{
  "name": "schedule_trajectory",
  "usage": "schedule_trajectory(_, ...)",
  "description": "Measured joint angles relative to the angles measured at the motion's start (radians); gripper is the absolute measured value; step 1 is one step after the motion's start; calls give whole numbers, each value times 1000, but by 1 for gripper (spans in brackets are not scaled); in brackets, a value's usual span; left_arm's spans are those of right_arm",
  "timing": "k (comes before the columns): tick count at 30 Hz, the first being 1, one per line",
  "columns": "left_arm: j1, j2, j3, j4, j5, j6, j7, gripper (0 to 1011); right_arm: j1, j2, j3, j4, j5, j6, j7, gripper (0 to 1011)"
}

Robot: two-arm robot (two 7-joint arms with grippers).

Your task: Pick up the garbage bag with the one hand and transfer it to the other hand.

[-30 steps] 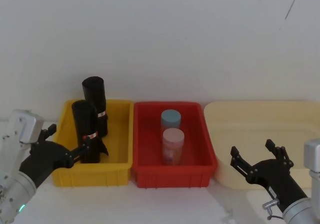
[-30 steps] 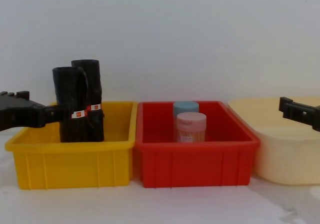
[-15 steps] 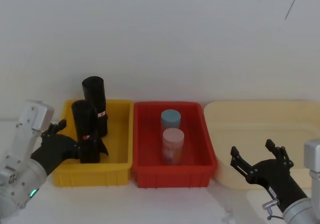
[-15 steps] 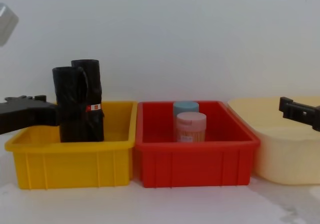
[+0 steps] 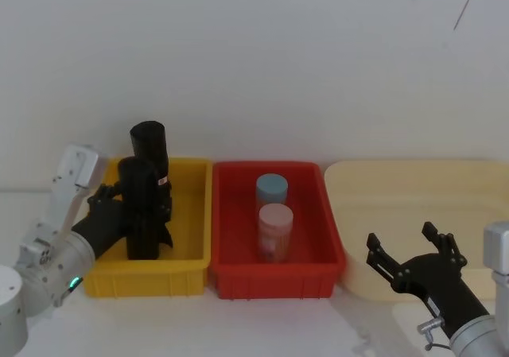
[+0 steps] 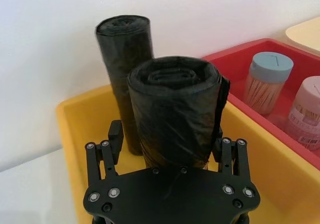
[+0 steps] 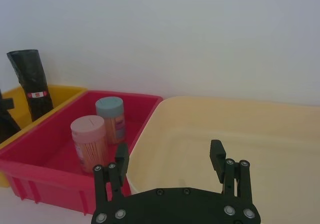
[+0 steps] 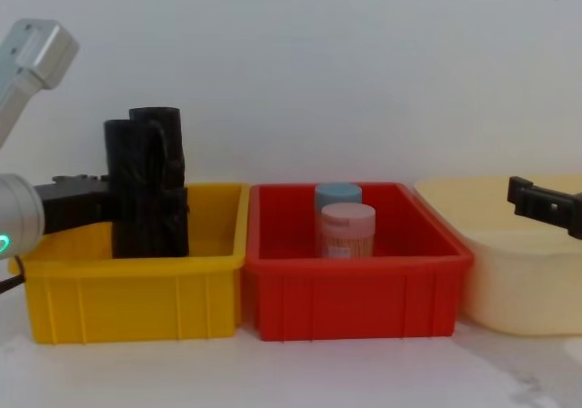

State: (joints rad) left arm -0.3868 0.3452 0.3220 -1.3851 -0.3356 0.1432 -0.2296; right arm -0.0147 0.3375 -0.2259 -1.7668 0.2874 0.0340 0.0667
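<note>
The garbage bag [image 5: 141, 214], a black roll, stands upright at the front of the yellow bin [image 5: 184, 271]. A second black roll [image 5: 150, 152] stands just behind it. My left gripper [image 5: 140, 204] reaches in from the left and is open, one finger on each side of the front roll [image 6: 175, 109]. In the left wrist view the left gripper [image 6: 167, 134] has a small gap between one finger [image 6: 114, 136] and the roll. From the chest the front roll [image 8: 141, 190] overlaps the rear one. My right gripper [image 5: 402, 244] hovers open and empty at the lower right.
A red bin [image 5: 231, 273] beside the yellow one holds a blue-lidded jar [image 5: 271, 190] and a pink-lidded jar [image 5: 275, 228]. A cream tub [image 5: 445, 184] sits at the right, with the right gripper [image 7: 169, 151] in front of it. A white wall stands close behind.
My left arm has swung in toward the yellow bin, and its fingers now straddle the front roll, which has shifted slightly right. The right arm has not moved.
</note>
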Motion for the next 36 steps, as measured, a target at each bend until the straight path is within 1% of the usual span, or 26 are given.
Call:
schedule_trajectory(4,-29,-12,9,39,1,-3,-24,1000,0,0,0,0,0,0,0,999)
schedule_trajectory(7,-46,-20,14,61,1,-5,-37,962,0,0,0,0,0,0,0,999)
schedule_trajectory(9,-56,-24,16,74,2,-6,-45,907,0,0,0,0,0,0,0,999)
schedule_trajectory(11,-62,-26,18,81,2,-6,-49,873,0,0,0,0,0,0,0,999)
schedule_trajectory(12,-67,-29,20,88,2,-7,-54,824,0,0,0,0,0,0,0,999)
schedule_trajectory(14,-74,-32,22,97,2,-8,-59,806,0,0,0,0,0,0,0,999)
schedule_trajectory(17,-79,-34,23,105,2,-8,-63,657,0,0,0,0,0,0,0,999)
schedule_trajectory(20,-86,-37,25,114,3,-9,-68,603,0,0,0,0,0,0,0,999)
schedule_trajectory(21,-88,-38,26,117,3,-9,-70,566,0,0,0,0,0,0,0,999)
schedule_trajectory(31,-97,-42,28,128,4,-10,-77,488,0,0,0,0,0,0,0,999)
schedule_trajectory(36,-97,-42,27,125,5,-10,-79,465,0,0,0,0,0,0,0,999)
